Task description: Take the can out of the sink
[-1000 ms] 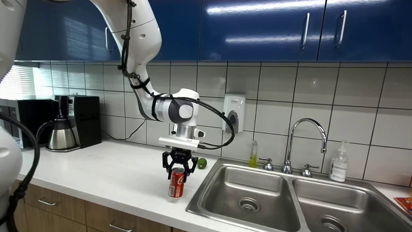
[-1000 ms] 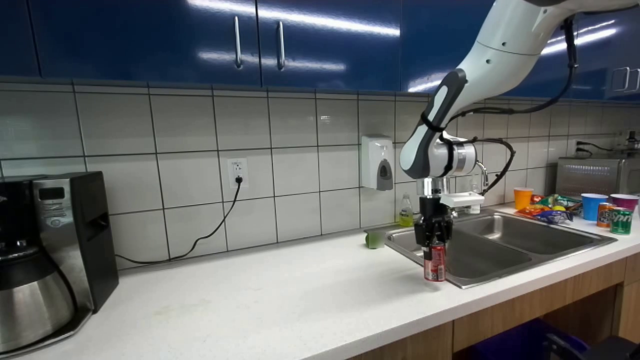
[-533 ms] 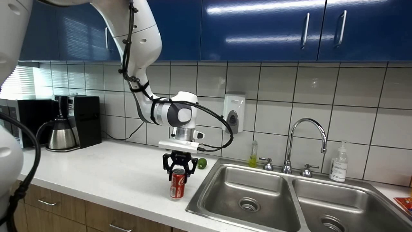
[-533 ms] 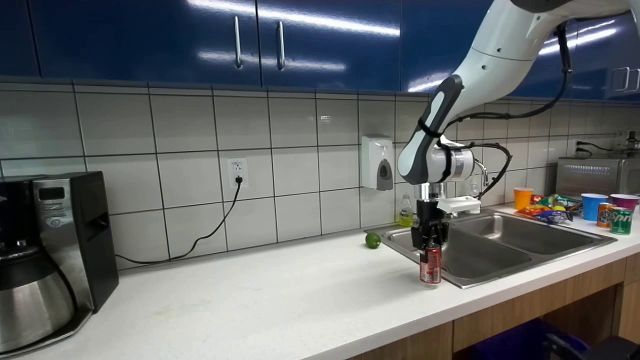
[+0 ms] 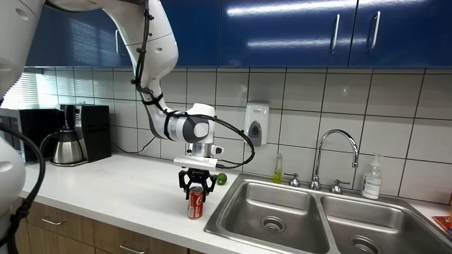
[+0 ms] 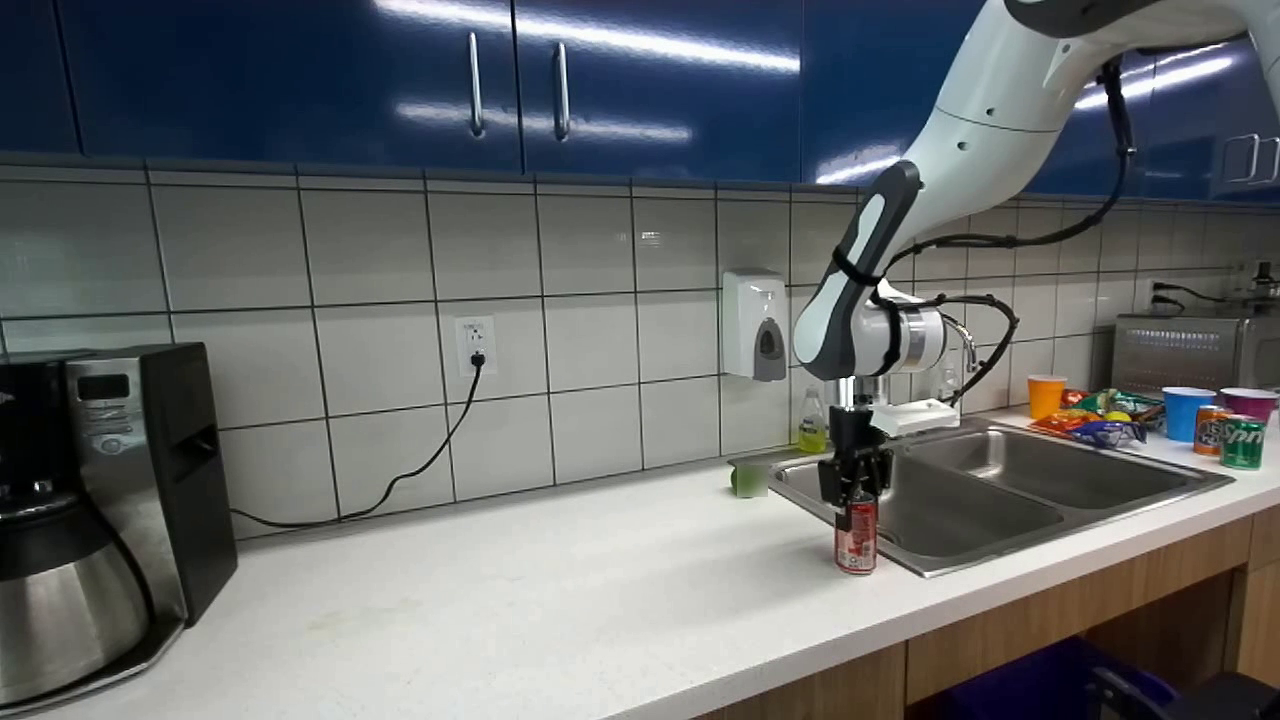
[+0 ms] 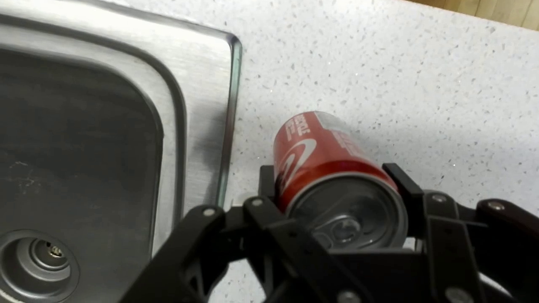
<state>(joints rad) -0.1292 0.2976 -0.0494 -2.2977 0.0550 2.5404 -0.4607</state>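
Just outside the brushed-steel sink [image 5: 324, 217], we see the red can [image 7: 337, 179], a smooth upright cylinder; the gripper [image 5: 196, 197] is releasing it from blunt black fingers [image 7: 406, 185]. Around spreads speckled counter [image 7: 421, 92], with a round green fruit [image 5: 221, 179].

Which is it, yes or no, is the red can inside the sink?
No, the wrist view shows the can beside the sink, with counter between them.
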